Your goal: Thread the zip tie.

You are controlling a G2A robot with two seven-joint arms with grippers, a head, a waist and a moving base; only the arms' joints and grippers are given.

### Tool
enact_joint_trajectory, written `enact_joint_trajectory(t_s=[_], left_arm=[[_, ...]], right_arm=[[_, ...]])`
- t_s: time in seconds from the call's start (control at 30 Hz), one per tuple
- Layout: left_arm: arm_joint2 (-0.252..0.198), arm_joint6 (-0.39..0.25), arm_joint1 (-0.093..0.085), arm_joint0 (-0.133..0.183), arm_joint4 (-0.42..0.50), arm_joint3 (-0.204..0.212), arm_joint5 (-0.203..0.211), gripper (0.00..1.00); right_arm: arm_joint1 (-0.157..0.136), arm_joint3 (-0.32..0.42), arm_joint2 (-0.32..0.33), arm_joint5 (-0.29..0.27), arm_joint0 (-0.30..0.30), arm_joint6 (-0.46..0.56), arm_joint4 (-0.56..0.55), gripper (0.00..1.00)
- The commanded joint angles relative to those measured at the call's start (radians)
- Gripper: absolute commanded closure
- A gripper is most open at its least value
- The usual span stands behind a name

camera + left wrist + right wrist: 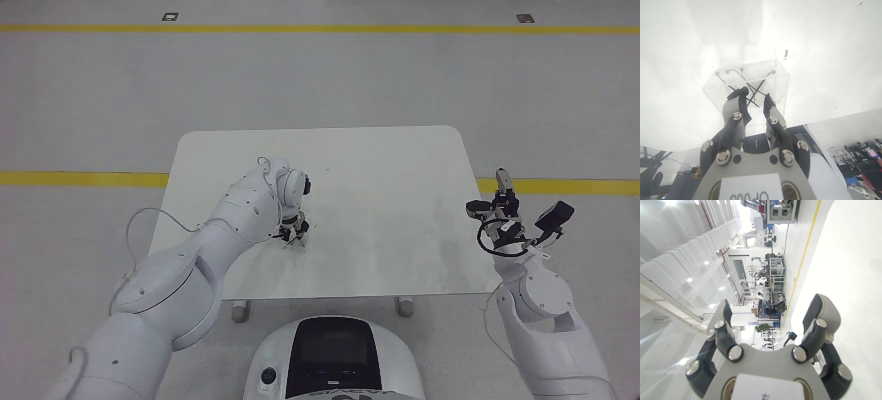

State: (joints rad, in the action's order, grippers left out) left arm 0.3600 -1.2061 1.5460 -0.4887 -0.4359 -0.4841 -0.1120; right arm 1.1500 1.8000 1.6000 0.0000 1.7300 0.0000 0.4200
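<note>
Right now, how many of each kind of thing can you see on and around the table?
Zip ties: 4, counted by heads
Clear box: 1
Table: 1
Grippers: 2, left gripper and right gripper
Total: 8

Nothing reads whole. The white paper label [750, 186] on the left gripper [755, 93] bears dark characters (cut off); the white tag [770, 386] on the right gripper [771, 300] likewise.
</note>
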Motion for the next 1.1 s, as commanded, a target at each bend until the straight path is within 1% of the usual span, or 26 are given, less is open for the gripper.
enact_joint_trajectory(t_s=[0.0,0.1,0.4,0.5,0.67,0.87,1.0,1.03,1.07], left_arm=[[0.002,0.009,0.008,0.003,0.013,0.02,0.005,0.79],[0.0,0.018,0.018,0.006,0.024,0.045,0.007,0.81],[-0.013,0.033,0.049,0.007,0.04,0.1,0.015,0.82],[-0.018,0.042,0.06,0.007,0.041,0.118,0.007,0.82],[-0.024,0.046,0.076,0.01,0.047,0.147,0.008,0.83],[-0.033,0.044,0.095,0.014,0.051,0.186,-0.002,0.83],[-0.036,0.045,0.106,0.017,0.055,0.209,-0.001,0.86],[-0.037,0.046,0.108,0.018,0.055,0.214,-0.001,0.89],[-0.038,0.047,0.111,0.018,0.056,0.219,-0.001,0.94]], right_arm=[[0.0,0.0,0.0,0.0,0.0,0.0,0.0,0.0],[0.0,0.0,0.0,0.0,0.0,0.0,0.0,0.0],[0.0,0.0,0.0,0.0,0.0,0.0,0.0,0.0],[0.0,0.0,0.0,0.0,0.0,0.0,0.0,0.0],[0.0,0.0,0.0,0.0,0.0,0.0,0.0,0.0],[0.0,0.0,0.0,0.0,0.0,0.0,0.0,0.0],[0.0,0.0,0.0,0.0,0.0,0.0,0.0,0.0],[0.0,0.0,0.0,0.0,0.0,0.0,0.0,0.0],[0.0,0.0,0.0,0.0,0.0,0.0,0.0,0.0]])
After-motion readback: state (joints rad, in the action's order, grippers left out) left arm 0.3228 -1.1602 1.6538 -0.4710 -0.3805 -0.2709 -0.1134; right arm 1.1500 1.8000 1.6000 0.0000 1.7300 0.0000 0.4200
